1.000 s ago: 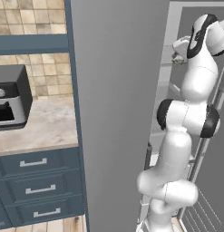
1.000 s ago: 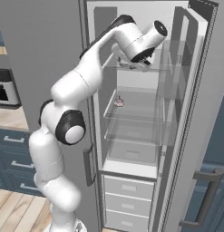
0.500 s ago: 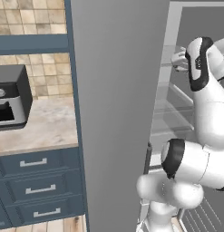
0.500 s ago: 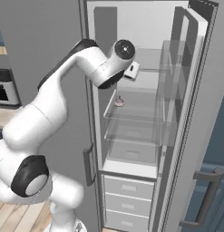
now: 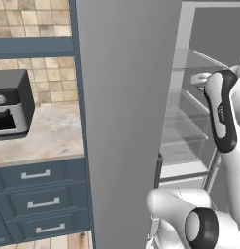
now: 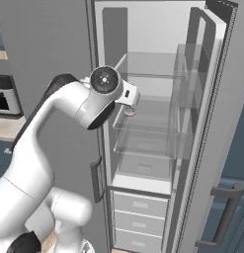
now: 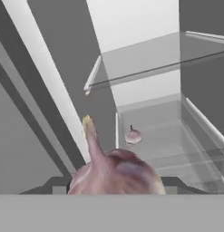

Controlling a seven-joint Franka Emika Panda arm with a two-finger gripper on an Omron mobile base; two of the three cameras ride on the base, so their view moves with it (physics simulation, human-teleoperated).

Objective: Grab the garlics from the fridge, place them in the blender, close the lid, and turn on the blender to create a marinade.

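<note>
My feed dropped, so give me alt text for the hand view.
A garlic sits close up between the gripper's fingers, its stem tip pointing up. Beyond it a second garlic rests on a clear fridge shelf.

Kitchen: fridge, drawers, counter.

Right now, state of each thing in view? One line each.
fridge: door open, clear shelves showing.
gripper: shut on a garlic at the fridge opening.
held garlic: clamped in the gripper, stem pointing up in the hand view.
second garlic: lying loose on a fridge shelf, untouched.
countertop oven: sitting on the counter, door shut.
</note>
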